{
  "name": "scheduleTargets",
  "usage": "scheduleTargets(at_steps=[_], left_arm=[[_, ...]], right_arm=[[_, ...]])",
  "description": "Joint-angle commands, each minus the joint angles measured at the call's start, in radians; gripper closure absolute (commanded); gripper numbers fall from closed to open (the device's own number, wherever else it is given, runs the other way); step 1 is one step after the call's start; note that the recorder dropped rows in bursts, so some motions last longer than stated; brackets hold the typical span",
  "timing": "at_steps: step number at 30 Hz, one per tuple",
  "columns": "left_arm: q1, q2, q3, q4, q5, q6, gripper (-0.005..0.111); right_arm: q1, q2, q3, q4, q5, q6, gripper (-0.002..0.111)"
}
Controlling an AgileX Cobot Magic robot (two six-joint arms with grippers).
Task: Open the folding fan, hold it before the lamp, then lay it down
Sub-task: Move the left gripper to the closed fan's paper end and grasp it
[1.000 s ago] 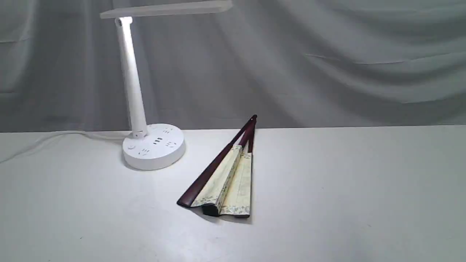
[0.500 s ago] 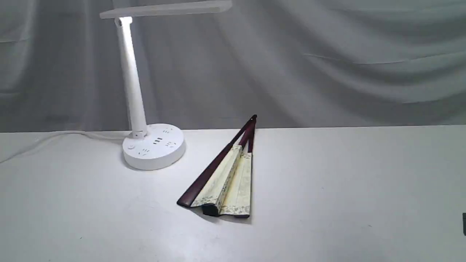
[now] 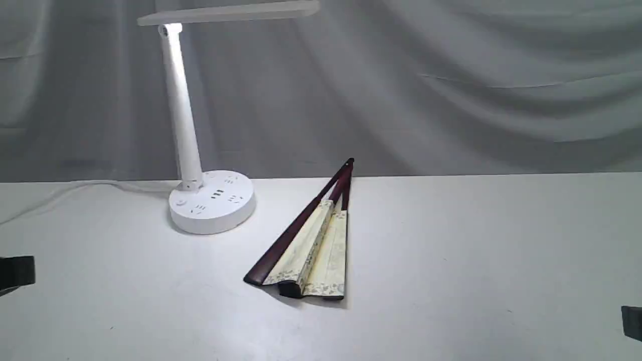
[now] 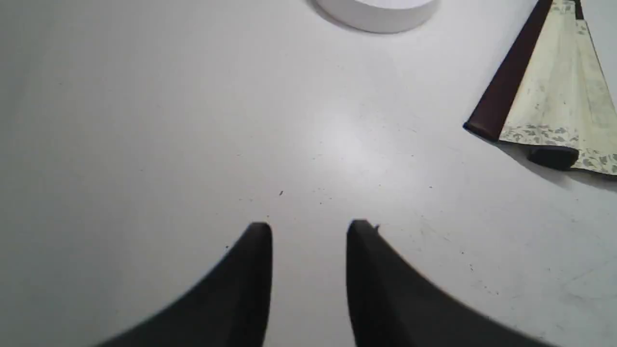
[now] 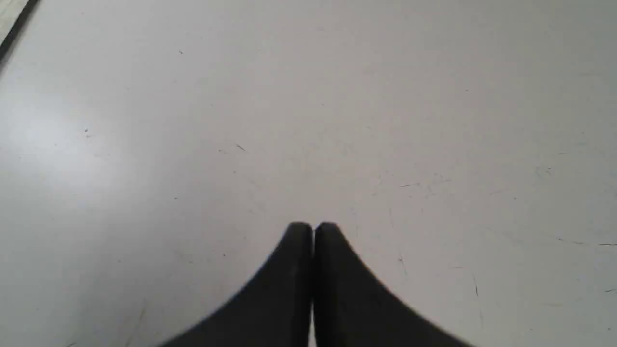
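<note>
The folding fan (image 3: pixel 311 245) lies mostly folded on the white table, its maroon guards meeting at the far pivot and a few cream pleats spread at the near end. The white lamp (image 3: pixel 210 200) stands to its left, lit, with its flat head overhead. My left gripper (image 3: pixel 17 273) peeks in at the left edge; in the left wrist view the left gripper (image 4: pixel 308 231) is open and empty, with the fan (image 4: pixel 544 106) and lamp base (image 4: pixel 381 12) ahead. My right gripper (image 3: pixel 633 321) shows at the right edge; in the right wrist view the right gripper (image 5: pixel 313 229) is shut, empty.
A white cable (image 3: pixel 75 190) runs from the lamp base off to the left along the table's back. A grey curtain (image 3: pixel 451 85) hangs behind the table. Bare tabletop (image 3: pixel 476 250) stretches right of the fan.
The left gripper has come into view at the left edge and the right gripper has entered further at the lower right. The fan and lamp have not moved.
</note>
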Motion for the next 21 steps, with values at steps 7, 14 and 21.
scheduleTargets(at_steps=[7, 14, 21], left_arm=[[-0.088, 0.235, -0.122, -0.156, -0.003, 0.292, 0.079], [-0.187, 0.409, -0.24, -0.175, -0.001, 0.247, 0.079], [-0.248, 0.565, -0.412, -0.203, 0.09, 0.236, 0.067]], right_arm=[[0.002, 0.001, -0.007, 0.018, -0.008, 0.002, 0.108], [0.002, 0.001, -0.007, 0.018, -0.008, 0.002, 0.108], [0.002, 0.001, -0.007, 0.033, -0.008, 0.002, 0.108]])
